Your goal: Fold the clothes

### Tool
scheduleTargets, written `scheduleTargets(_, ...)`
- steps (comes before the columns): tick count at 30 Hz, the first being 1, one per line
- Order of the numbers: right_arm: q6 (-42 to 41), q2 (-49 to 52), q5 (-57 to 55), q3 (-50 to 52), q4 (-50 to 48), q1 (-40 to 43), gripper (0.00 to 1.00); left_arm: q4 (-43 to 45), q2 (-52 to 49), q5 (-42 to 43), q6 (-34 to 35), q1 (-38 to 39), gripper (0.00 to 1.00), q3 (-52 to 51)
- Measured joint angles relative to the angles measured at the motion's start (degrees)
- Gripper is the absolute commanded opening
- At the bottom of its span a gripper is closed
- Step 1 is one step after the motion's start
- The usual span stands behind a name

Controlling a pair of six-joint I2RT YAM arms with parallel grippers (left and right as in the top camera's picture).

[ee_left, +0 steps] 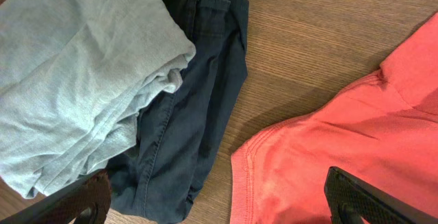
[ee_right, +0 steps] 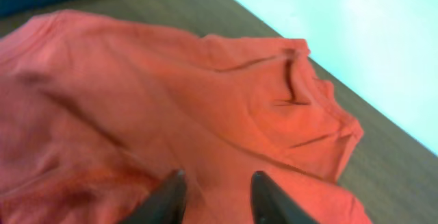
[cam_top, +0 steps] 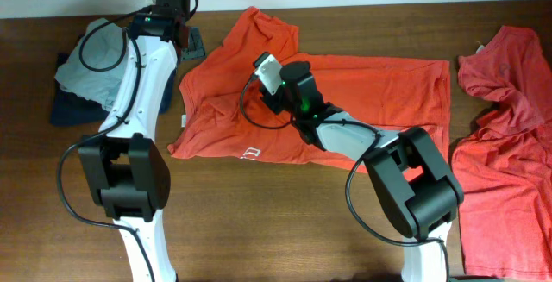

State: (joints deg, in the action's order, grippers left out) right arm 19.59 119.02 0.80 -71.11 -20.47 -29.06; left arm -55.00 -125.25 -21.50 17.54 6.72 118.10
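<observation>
An orange-red T-shirt [cam_top: 371, 101] lies spread across the middle of the wooden table, with a small white print near its lower hem. It also shows in the right wrist view [ee_right: 171, 94] and the left wrist view [ee_left: 342, 135]. My right gripper [cam_top: 269, 88] [ee_right: 219, 176] is low over the shirt's upper left part, fingers apart, with flat cloth between the tips. My left gripper [cam_top: 183, 42] [ee_left: 215, 207] is wide open and empty above the shirt's left edge and the dark garment. A second coral T-shirt [cam_top: 509, 144] lies crumpled at the far right.
A light grey garment [cam_top: 86, 66] [ee_left: 75, 80] lies on a dark blue denim garment [cam_top: 69, 109] [ee_left: 185, 135] at the far left. The table's back edge [cam_top: 362, 4] runs along the top, next to a pale wall.
</observation>
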Motion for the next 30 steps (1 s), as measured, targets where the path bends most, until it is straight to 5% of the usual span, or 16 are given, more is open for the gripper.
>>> scheduleTargets(4,-0.1,0.0,0.2,-0.1,-3.1,0.9,0.41,0.0,0.0,0.0,0.0,0.0,0.99,0.0)
scheduleTargets(14,-0.9,-0.4,2.3,-1.9,7.3,-1.7,0.04,0.0,0.0,0.0,0.0,0.0,0.99,0.0)
scheduleTargets(28,-12.3,-0.5,4.5,-2.1,15.3,-11.4,0.04,0.0,0.0,0.0,0.0,0.0,0.99,0.0)
scheduleTargets(30,-14.4,-0.5,4.5,-2.1,15.3,-11.4,0.13,0.0,0.0,0.0,0.0,0.0,0.99,0.0)
